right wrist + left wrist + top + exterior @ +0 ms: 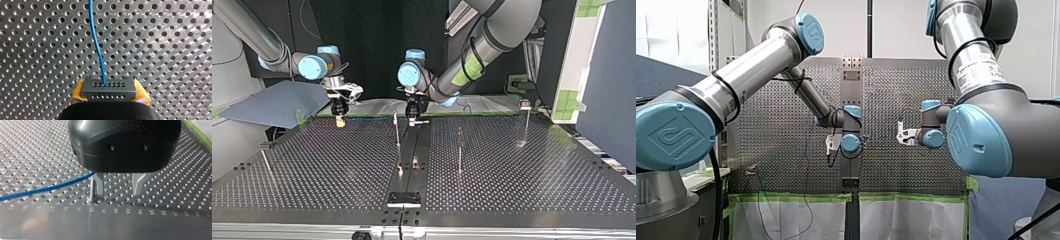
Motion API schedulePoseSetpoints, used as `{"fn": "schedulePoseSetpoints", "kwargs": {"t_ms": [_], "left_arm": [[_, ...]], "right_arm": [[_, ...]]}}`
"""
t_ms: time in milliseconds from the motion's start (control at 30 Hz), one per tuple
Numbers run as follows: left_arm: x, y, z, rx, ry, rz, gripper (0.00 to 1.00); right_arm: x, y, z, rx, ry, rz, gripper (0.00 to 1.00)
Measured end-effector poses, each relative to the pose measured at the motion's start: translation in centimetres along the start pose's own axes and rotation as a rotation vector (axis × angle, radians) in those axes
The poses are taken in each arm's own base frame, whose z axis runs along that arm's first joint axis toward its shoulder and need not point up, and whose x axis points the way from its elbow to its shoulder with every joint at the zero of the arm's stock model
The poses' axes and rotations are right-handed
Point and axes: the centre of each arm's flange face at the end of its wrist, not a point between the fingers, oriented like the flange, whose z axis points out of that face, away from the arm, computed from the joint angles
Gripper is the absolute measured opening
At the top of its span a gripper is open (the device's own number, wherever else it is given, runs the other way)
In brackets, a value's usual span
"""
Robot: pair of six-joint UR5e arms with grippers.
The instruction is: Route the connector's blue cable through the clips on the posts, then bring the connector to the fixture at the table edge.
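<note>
In the right wrist view a black connector (109,88) with rows of small holes sits between yellow pads (77,93), my right gripper (109,96) shut on it. Its blue cable (96,40) runs ahead over the perforated table. In the left wrist view my left gripper (118,188) is black with metal fingers (100,183). They stand apart, low over the table with nothing between them. A thin post (92,191) rises just beside one finger, and the blue cable (45,188) leads off past it. The black fixture (404,199) sits at the top view's near edge.
More thin posts stand on the table (337,165): one in the middle (459,150), one at the top view's right (526,122), one leaning at its left (266,165). A grey-blue sheet (277,102) lies beyond the far left corner.
</note>
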Motion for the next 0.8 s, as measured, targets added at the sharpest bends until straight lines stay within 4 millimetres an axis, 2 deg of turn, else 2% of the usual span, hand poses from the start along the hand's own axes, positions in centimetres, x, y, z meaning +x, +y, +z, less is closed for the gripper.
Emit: {"fn": "schedulePoseSetpoints", "kwargs": {"t_ms": [33,67,100,133,167,433,600,800], "left_arm": [[0.0,-0.1,-0.1,0.003,0.002,0.002,0.64],[0.0,-0.1,-0.1,0.005,0.003,0.002,0.77],[0.0,-0.1,-0.1,0.009,0.004,0.003,0.77],[0.0,-0.2,-0.1,0.015,0.004,0.004,0.96],[-0.1,-0.2,-0.1,0.021,0.004,0.004,1.0],[-1.6,-0.6,-0.7,0.043,0.016,0.01,1.0],[-1.8,-0.4,-1.2,0.028,0.035,0.01,1.0],[-2.8,-0.8,-2.3,0.038,0.037,0.008,1.0]], "right_arm": [[0.0,0.0,0.0,0.0,-0.001,0.0,0.0],[-0.1,0.0,0.0,0.001,-0.001,0.0,0.0],[-0.1,0.0,0.0,0.001,-0.001,0.0,0.0],[-0.1,0.0,0.0,0.001,-0.002,0.0,0.0],[-0.1,0.0,0.0,0.001,-0.002,0.0,0.0],[-0.1,0.0,0.0,0.003,-0.002,0.001,0.0],[-0.1,0.0,0.0,0.003,-0.005,0.002,0.0],[-0.2,-0.1,-0.1,0.004,-0.007,0.002,0.0]]}}
